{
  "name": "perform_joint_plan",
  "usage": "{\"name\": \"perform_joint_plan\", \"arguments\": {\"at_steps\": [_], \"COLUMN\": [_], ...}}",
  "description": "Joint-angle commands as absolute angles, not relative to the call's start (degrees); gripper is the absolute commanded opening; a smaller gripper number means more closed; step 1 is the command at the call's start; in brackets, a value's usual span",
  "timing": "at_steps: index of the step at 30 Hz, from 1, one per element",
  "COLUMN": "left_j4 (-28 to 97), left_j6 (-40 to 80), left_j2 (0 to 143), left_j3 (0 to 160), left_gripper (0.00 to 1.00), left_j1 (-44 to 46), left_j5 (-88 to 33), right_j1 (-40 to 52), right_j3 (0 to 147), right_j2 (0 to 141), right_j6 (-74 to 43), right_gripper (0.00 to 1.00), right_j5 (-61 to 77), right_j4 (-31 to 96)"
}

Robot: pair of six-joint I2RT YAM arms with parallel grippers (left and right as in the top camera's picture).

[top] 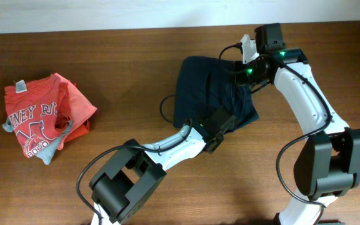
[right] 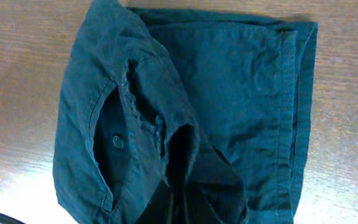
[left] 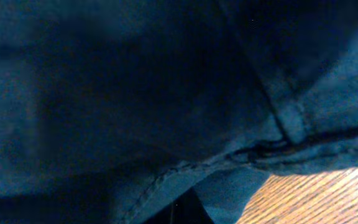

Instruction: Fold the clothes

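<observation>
Our right gripper (right: 173, 208) is clamped on a raised ridge of the shorts (top: 205, 87), at the garment's corner nearest the far edge of the table (top: 124, 56). Its fingers are dim in the right wrist view, but the bunched cloth runs up between them. Our left gripper (top: 225, 120) is at the opposite hem, the one facing the near edge. Navy cloth fills almost all of its wrist view, with a stitched seam and a strip of wood at the lower right, and that gripper is closed.

Beside the ridge a pocket (right: 107, 143) gapes, and inside its dark opening we can see one button (right: 118, 142) and nothing else.

The shorts lie partly folded, right of centre and closer to the far edge than the near one, with doubled hems along the side away from the pocket. Well apart from them, near the left edge, a red printed T-shirt (top: 42, 115) lies crumpled on the bare wood.
</observation>
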State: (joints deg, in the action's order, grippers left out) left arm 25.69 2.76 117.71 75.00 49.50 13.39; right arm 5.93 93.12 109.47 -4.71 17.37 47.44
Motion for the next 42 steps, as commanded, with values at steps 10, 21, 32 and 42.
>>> {"name": "perform_joint_plan", "arguments": {"at_steps": [10,21,32,42], "left_j4": [26.39,26.11,34.61,33.93], "left_j6": [2.09,2.09,2.07,3.55], "left_j2": [123.33,123.33,115.22,98.35], "left_j3": [73.12,73.14,79.70,80.64], "left_gripper": [0.01,0.00,0.23,0.52], "left_j1": [49.23,49.23,49.23,40.42], "left_j5": [12.23,12.25,12.29,16.36], "right_j1": [2.92,2.92,1.04,0.32], "right_j3": [94.78,94.72,94.85,94.85], "right_j2": [109.67,113.12,114.56,111.00], "right_j6": [-2.48,-2.31,-2.37,-2.42], "right_gripper": [0.04,0.13,0.68,0.68], "right_j5": [14.59,8.29,0.89,5.17], "right_j4": [38.24,37.85,41.36,49.32]}}
